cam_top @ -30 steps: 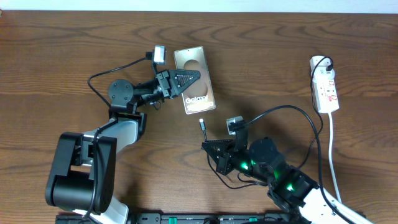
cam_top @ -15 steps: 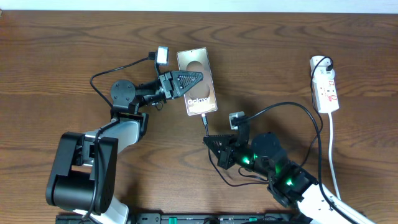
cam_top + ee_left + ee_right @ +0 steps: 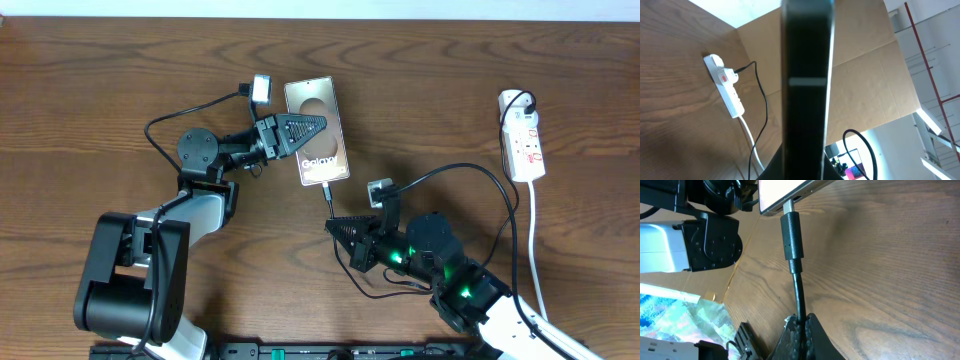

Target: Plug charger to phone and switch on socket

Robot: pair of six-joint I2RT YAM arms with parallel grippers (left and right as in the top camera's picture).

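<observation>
The bronze phone is held well above the table, its "Galaxy" face up, with my left gripper shut on it from the left. In the left wrist view the phone stands edge-on between the jaws. My right gripper is shut on the charger cable just below the phone. In the right wrist view the gripper pinches the cable, and the black plug meets the port in the phone's edge. The white socket lies at the far right.
The black cable loops right from my right arm to the white adapter at the socket's top end. The thick white cord runs down toward the front edge. A cardboard wall stands beyond the table. The left arm base fills the front left.
Over the last second the phone shifted slightly right and my right gripper carried the plug up to the phone's lower edge. Little has moved in the last half second.
</observation>
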